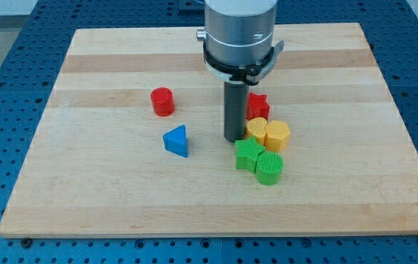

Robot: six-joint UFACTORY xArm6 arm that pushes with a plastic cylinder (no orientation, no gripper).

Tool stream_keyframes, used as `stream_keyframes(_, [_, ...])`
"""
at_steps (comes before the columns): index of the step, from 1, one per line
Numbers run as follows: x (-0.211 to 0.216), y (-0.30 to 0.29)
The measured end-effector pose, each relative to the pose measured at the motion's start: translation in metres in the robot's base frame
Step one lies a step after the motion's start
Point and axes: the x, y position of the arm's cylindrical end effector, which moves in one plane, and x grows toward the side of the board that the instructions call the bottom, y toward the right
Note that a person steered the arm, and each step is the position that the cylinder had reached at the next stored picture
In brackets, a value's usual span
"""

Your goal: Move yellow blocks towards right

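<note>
Two yellow blocks sit side by side right of the board's middle: a yellow heart-like block (257, 130) and a yellow hexagonal block (277, 136), touching each other. My tip (234, 138) rests on the board just left of the yellow heart-like block, close to or touching it. A red star-shaped block (258, 107) lies just above the yellow ones, partly hidden by the rod. A green star-shaped block (248, 155) and a green cylinder (269, 168) lie just below them.
A red cylinder (163, 101) stands toward the view's left of the tip. A blue triangular block (177, 141) lies below it. The wooden board (84, 191) sits on a blue perforated table.
</note>
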Motion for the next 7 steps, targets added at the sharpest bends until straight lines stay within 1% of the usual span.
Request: stream_keyframes(7, [0.000, 0.063])
